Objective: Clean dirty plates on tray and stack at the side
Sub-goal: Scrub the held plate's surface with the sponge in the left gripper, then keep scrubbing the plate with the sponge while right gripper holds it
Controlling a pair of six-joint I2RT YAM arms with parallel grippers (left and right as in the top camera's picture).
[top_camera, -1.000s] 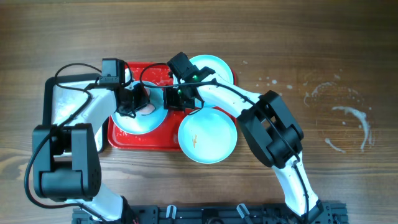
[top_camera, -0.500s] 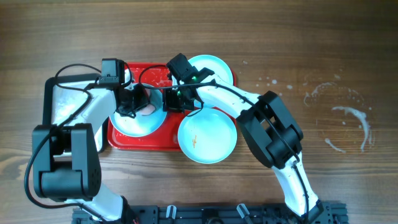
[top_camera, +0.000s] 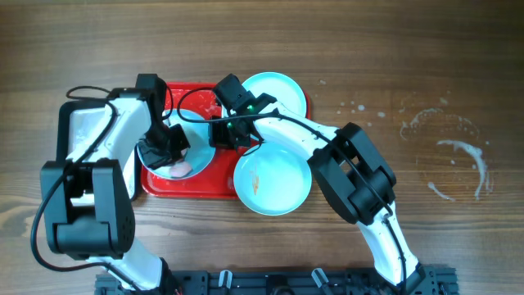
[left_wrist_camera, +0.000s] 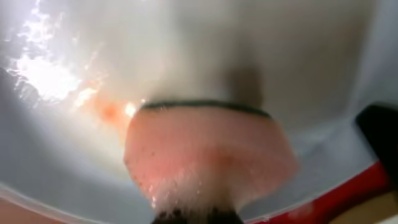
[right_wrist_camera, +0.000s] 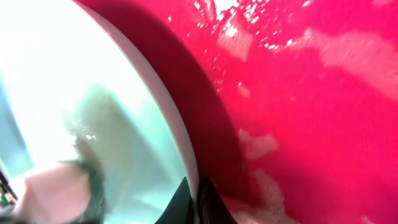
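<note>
Sponge (top_camera: 181,169) in left plate (top_camera: 201,144), plate on tray (top_camera: 201,188)

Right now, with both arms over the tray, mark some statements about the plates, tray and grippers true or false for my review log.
1. The left gripper presses a pink sponge into a plate on the red tray. True.
2. The right gripper holds that plate's rim. True.
3. The front plate is spotless. False: an orange smear marks it.
4. The three plates are stacked. False: they lie separately, with the back plate on its own.
5. The red tray is dry. False: foam sits on it in patches.
</note>
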